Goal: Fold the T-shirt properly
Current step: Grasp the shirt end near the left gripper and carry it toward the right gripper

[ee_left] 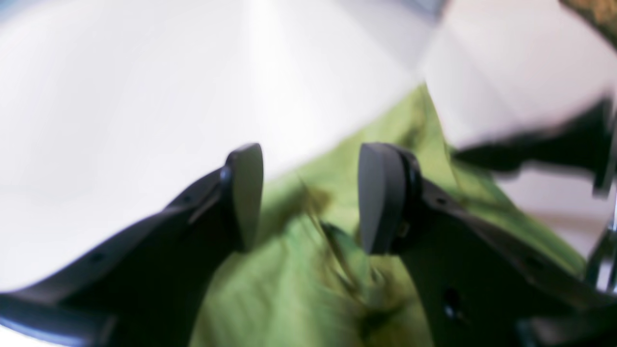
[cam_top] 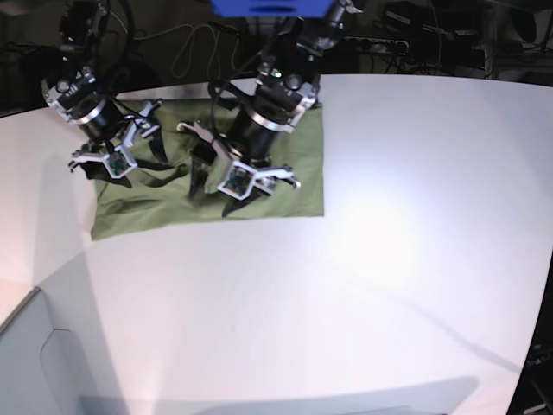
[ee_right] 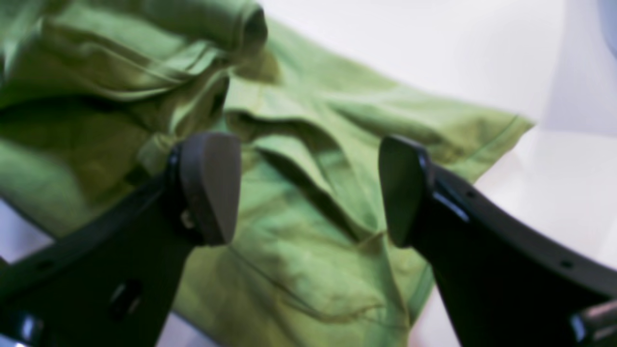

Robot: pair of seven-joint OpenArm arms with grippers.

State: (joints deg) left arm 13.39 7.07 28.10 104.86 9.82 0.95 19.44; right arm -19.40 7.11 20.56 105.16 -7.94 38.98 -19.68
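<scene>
The olive-green T-shirt lies spread on the white table at the back left, rumpled on its left half. My left gripper hovers over the shirt's middle. In the left wrist view it is open, with blurred cloth below and nothing held between the fingers. My right gripper is over the shirt's left part. In the right wrist view it stands open well above bunched folds of the T-shirt and a sleeve edge.
Cables and dark equipment crowd the space behind the table's far edge. A grey, smooth-edged object stands at the table's near left. A blurred dark shape, the other arm, crosses the right of the left wrist view.
</scene>
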